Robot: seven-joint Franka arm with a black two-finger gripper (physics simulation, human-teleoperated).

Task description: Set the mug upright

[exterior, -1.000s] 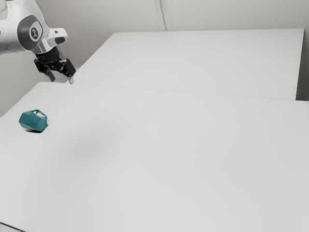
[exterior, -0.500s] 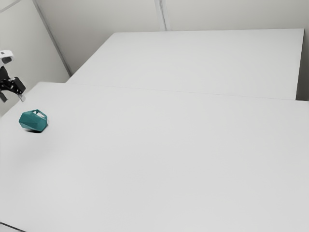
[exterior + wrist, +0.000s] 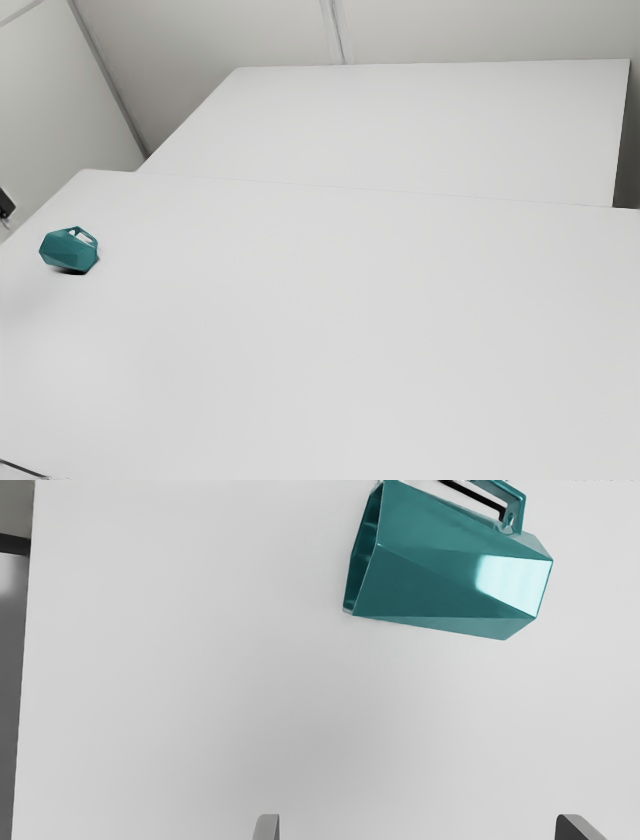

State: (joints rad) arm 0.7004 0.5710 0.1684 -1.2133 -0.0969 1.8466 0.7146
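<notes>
A teal faceted mug [image 3: 68, 251] lies on its side on the white table, near the exterior view's left, its handle on the upper side. Part of my gripper [image 3: 6, 205] shows at that view's left edge, beyond the mug and apart from it. In the wrist view the mug [image 3: 450, 565] lies ahead of the fingertips, its open mouth seen edge-on at one end and the handle partly cut off. My gripper [image 3: 417, 825] is open there, the two fingertips wide apart with bare table between them.
The white table [image 3: 350, 330] stretches broadly toward the exterior view's right. A second white surface [image 3: 420, 125] stands behind it, with pale walls beyond. A table edge runs along one side of the wrist view.
The arm has swung toward the exterior view's left, past the mug, and is now almost out of that view. The mug lies as before.
</notes>
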